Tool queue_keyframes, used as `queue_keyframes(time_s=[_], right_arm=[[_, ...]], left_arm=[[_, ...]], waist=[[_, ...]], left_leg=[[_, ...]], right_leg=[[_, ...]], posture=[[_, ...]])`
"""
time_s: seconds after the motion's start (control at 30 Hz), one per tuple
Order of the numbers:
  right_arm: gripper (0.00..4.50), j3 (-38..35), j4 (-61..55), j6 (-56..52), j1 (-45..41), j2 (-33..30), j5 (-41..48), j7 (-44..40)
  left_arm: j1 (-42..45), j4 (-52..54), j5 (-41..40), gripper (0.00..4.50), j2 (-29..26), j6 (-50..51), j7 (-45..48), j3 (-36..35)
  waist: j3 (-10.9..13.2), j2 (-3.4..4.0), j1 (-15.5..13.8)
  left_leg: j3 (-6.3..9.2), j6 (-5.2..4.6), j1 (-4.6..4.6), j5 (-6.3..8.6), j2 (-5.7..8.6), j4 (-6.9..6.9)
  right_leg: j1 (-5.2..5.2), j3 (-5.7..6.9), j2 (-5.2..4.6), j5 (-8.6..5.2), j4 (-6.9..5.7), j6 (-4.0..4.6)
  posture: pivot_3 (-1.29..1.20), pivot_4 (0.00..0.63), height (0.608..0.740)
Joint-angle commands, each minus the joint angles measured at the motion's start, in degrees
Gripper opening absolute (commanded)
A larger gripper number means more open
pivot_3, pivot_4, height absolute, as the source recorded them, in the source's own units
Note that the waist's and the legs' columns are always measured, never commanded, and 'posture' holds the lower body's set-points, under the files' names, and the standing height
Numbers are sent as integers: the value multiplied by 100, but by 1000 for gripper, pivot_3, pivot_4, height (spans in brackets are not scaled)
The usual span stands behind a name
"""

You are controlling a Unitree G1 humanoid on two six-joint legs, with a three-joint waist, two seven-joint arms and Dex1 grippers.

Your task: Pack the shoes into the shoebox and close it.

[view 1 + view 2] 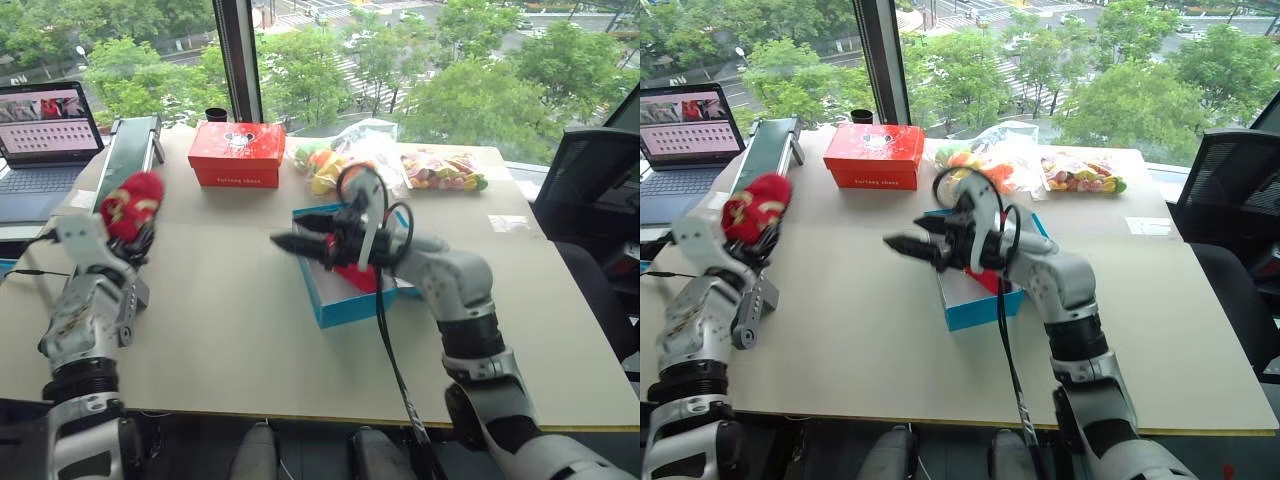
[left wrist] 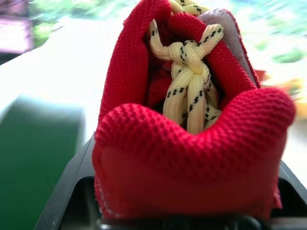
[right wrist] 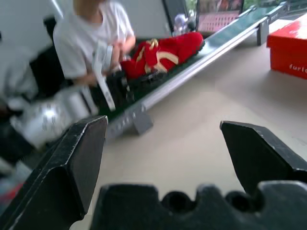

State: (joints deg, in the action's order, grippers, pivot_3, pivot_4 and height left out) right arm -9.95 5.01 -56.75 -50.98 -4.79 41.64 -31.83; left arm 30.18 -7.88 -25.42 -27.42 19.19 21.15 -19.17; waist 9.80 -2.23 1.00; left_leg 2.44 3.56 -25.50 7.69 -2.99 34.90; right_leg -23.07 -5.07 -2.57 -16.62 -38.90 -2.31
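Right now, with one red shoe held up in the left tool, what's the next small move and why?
Probably carry the small red fabric shoe in the left tool rightward toward the open cyan-blue cardboard shoebox. That shoe is off the table and far from the box. The open right tool hovers over the box, so it likely needs to pull clear first.

Left gripper [image 1: 128,232] raised and clamped; right gripper [image 1: 300,236] spread wide.

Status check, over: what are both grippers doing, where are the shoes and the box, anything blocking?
Left gripper shut on red shoe, raised. Right gripper open, empty, over shoebox; other shoe inside. Path clear.
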Motion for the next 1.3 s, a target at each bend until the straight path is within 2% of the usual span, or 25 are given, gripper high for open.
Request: queue_keyframes(time_s=[0.03,0.17,0.4,0.7,1.3], right_arm=[[4500,-1033,350,-554,-205,148,872,832],[4500,-1550,621,-818,-367,103,1300,1371],[4500,-1660,743,-578,-527,124,1380,1771],[4500,-1782,522,-109,-655,10,1585,1774],[4500,-1538,204,-230,-593,-355,1914,1523]], left_arm=[[364,1327,-363,2613,285,694,-253,429],[729,1920,-619,2613,678,1209,-473,748],[1103,2294,-868,2613,1030,1853,-549,1116],[761,2838,-1085,2613,1443,2338,-743,1356],[671,2850,-1066,2613,1374,2403,-841,1276]], waist=[[0,0,4],[1,2,61],[2,4,232],[4,6,236],[4,6,168]], left_leg=[[0,0,1,0,0,-3],[0,-2,0,0,1,-8],[0,-4,1,0,2,-8],[0,-5,-5,1,3,-8],[0,-5,-7,1,4,-9]], right_leg=[[0,0,0,0,1,0],[-7,-4,2,0,2,0],[-8,-10,6,-1,2,-1],[-7,-10,5,-2,11,-2],[-7,-10,6,-2,18,-3]], posture=[[0,150,739],[0,150,739],[0,150,739],[0,150,739],[0,150,739]])
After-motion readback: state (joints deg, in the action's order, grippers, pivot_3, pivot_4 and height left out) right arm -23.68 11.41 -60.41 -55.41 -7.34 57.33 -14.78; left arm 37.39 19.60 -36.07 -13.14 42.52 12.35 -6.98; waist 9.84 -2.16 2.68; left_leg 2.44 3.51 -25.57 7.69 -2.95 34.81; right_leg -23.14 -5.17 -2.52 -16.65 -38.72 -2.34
